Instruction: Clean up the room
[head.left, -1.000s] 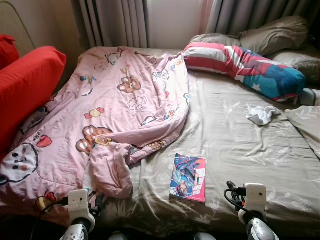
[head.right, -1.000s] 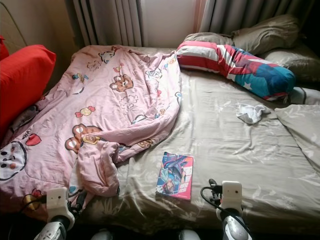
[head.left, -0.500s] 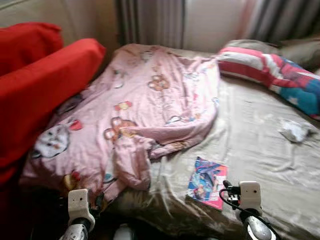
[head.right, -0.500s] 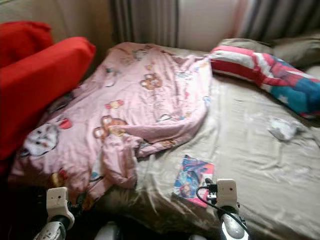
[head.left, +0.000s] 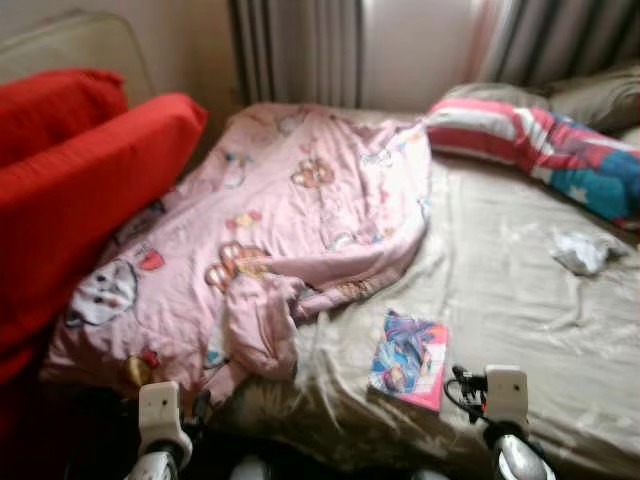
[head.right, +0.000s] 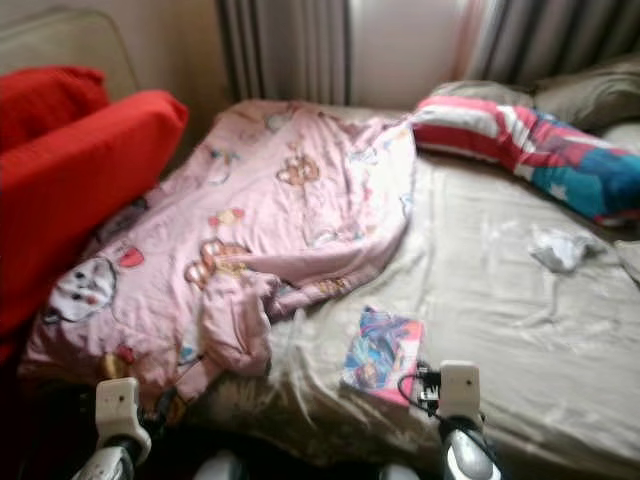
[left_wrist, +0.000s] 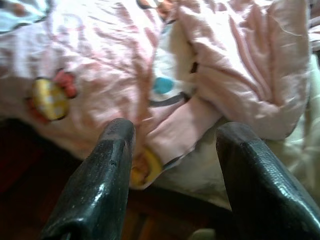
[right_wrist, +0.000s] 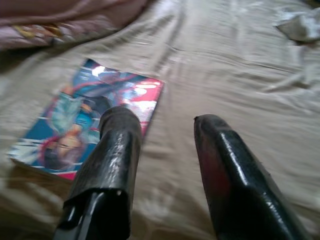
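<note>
Camera swung left — book by right gripper, fingers apart

Soft window daylight, motion blur, dark foreground shadows.

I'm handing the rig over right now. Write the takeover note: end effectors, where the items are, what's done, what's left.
Left end effector: open, empty, low at the bed's near edge over the crumpled pink cartoon-print quilt.
Right end effector: open, empty, just short of the colourful glossy comic book, not touching it.
Items: the book lies flat on the beige bedsheet near the front edge; a small white crumpled cloth sits farther back on the right; a striped red, white and blue bolster pillow lies at the head.
Done: nothing picked up or straightened.
Left: book, cloth, quilt.
</note>
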